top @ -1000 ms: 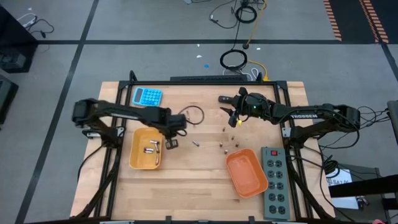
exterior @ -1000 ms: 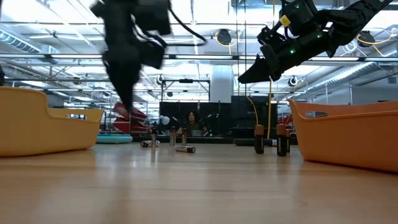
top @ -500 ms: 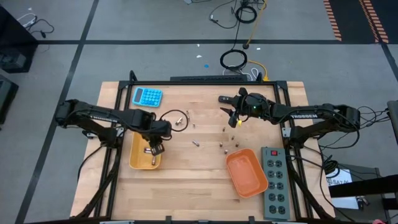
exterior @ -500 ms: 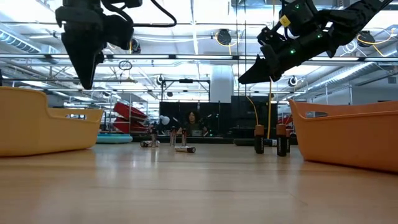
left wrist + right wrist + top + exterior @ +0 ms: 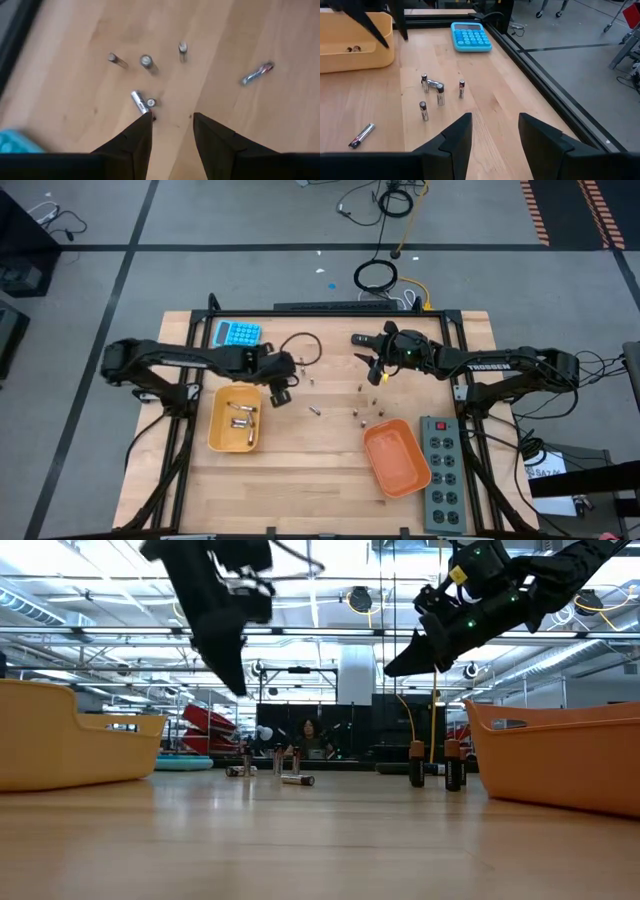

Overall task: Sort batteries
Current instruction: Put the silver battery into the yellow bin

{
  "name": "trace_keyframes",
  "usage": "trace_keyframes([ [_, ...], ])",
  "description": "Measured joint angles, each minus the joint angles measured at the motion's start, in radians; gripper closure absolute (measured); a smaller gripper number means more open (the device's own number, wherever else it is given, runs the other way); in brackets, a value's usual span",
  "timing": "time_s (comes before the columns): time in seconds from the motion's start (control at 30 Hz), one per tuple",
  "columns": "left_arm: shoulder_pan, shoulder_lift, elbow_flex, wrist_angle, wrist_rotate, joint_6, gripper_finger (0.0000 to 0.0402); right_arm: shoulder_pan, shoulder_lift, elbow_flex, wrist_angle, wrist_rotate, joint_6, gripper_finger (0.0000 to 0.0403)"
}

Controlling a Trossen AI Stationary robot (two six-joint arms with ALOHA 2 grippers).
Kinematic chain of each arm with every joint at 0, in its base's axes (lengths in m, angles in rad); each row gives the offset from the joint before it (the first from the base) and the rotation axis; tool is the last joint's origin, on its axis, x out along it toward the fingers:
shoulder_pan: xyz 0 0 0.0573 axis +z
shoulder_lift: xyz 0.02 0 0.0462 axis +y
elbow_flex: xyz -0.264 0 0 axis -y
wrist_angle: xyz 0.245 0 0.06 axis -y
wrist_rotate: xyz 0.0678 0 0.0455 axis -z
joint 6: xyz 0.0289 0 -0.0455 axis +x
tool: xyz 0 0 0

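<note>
Beside the yellow tray [image 5: 216, 430], left gripper [image 5: 279, 395] open, loose batteries [image 5: 145, 102] near

light: bright, even overhead | shadows: soft | left wrist view: perhaps motion-blurred

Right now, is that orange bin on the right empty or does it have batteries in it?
Empty. From above, the orange bin shows only its bare floor, while the yellow bin holds several batteries.
</note>
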Motion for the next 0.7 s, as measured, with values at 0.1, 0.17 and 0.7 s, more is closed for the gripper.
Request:
trace_keyframes([
  [0.1, 0.025, 0.085, 0.000, 0.003, 0.014, 0.031, 0.0244, 0.000, 0.000, -0.008, 0.006, 0.000, -0.004, 0.0250],
  [0.17, 0.035, 0.143, 0.000, 0.001, 0.014, 0.035, 0.0232, 0.000, 0.000, -0.014, 0.008, 0.003, -0.006, 0.0250],
  [0.7, 0.090, 0.240, -0.031, 0.150, -0.005, 0.058, 0.0126, 0.000, 0.000, -0.014, -0.008, 0.005, -0.009, 0.0250],
])
